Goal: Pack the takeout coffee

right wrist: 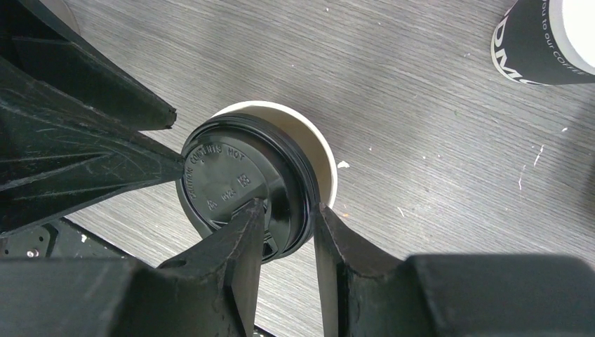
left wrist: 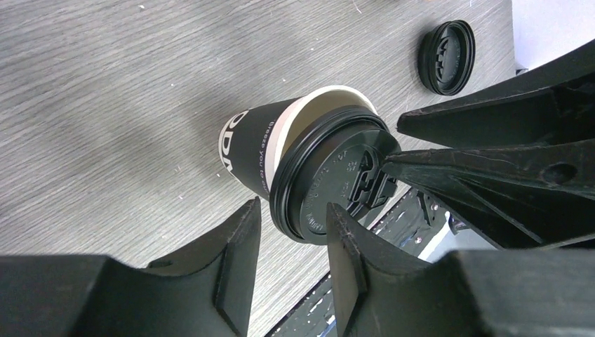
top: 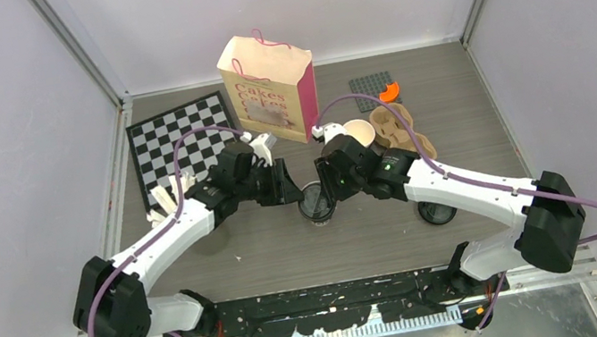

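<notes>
cup [top: 317, 203] upright on table [top: 263, 251], centre, between both grippers. lid [right wrist: 231, 175] lies on its mouth but off-centre & tilted; white rim shows on one side, so not seated. right gripper [right wrist: 288, 208]: fingers pressed onto lid edge, one on top, one outside, still part open. left gripper [left wrist: 293, 210]: fingers spread, straddling lid edge on other side; outer finger has small gap to it, no grip seen. second cup [top: 359, 133] open, upright, just beside cup carrier [top: 405, 132]. spare lid [top: 437, 212] flat on table near right arm, well apart from both cups. paper bag [top: 268, 87] upright at back.
</notes>
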